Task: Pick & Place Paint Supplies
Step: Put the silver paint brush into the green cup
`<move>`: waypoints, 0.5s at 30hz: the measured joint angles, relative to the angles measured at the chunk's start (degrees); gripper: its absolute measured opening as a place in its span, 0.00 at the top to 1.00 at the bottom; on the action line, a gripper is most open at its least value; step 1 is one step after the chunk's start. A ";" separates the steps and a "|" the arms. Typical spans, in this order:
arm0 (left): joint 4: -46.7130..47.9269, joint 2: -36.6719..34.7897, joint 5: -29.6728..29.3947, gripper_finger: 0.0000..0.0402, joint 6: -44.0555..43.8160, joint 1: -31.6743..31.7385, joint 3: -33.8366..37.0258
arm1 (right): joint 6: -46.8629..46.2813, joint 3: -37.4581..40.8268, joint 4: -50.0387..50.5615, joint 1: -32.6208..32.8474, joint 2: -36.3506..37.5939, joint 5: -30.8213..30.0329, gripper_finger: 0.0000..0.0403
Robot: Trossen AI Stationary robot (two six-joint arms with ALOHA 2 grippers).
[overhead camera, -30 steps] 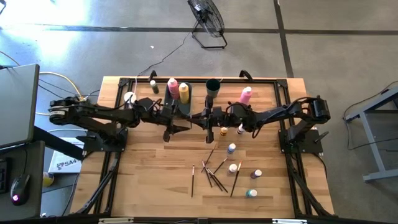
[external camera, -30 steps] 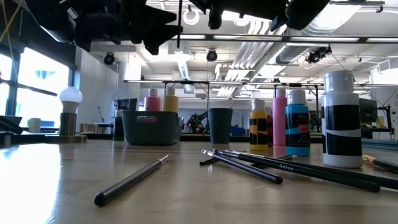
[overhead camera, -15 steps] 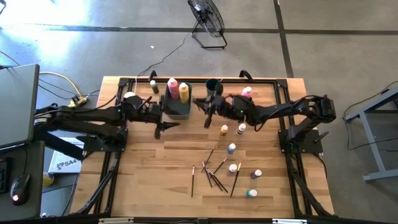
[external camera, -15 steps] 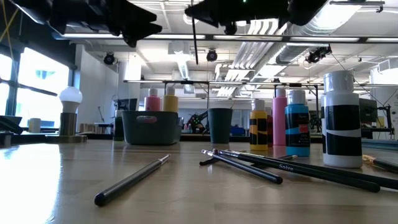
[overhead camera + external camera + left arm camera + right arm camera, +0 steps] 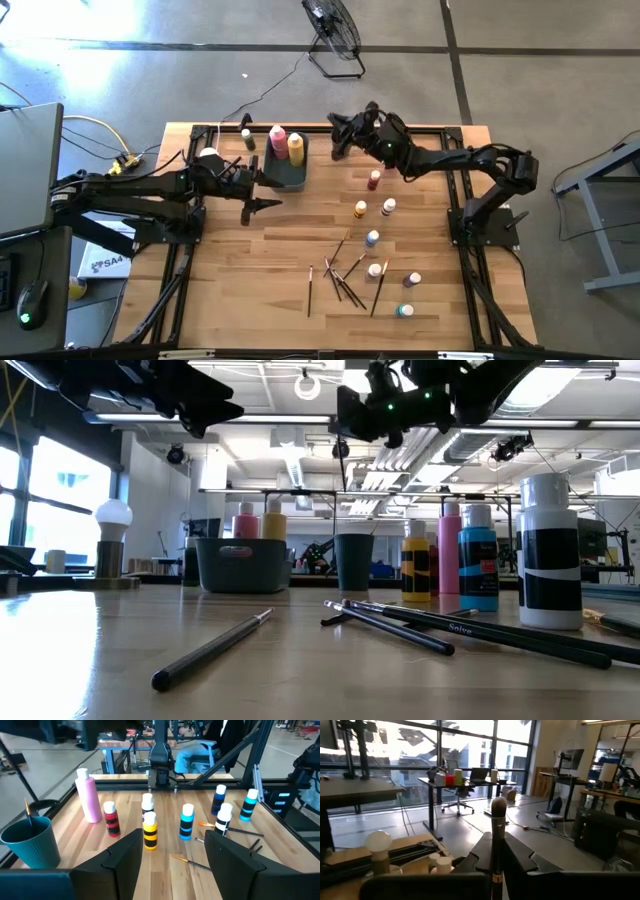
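The right gripper (image 5: 340, 137) hangs over the table's far edge, above where the teal cup (image 5: 353, 562) stands in the low view; from overhead the arm hides that cup. Only the right wrist view shows its grip: both fingers (image 5: 520, 856) are clamped on a brush (image 5: 498, 837) with a rounded tip, held upright between them.

The left gripper (image 5: 248, 205) hovers over bare wood just in front of the grey bin (image 5: 287, 178), which holds the pink bottle (image 5: 278, 139) and yellow bottle (image 5: 296, 147). Its wrist view shows the fingers (image 5: 122, 857) spread apart with nothing between them, looking across at a second tall pink bottle (image 5: 88, 795), the cup with a brush standing in it, and a cluster of small bottles (image 5: 186, 822).

From above, the other small bottles and loose brushes (image 5: 343, 278) lie scattered on the table's near right part. The low view shows the brushes lying flat.
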State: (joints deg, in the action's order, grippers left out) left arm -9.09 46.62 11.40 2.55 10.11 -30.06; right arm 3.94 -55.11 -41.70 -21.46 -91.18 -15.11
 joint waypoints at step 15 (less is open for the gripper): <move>-0.12 0.02 -0.18 0.47 -0.03 0.00 0.00 | -1.35 0.02 -3.36 -4.34 -8.25 -5.97 0.97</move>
State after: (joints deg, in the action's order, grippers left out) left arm -9.21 46.63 11.22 2.52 10.11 -30.06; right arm 2.59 -55.09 -45.06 -25.80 -99.43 -21.08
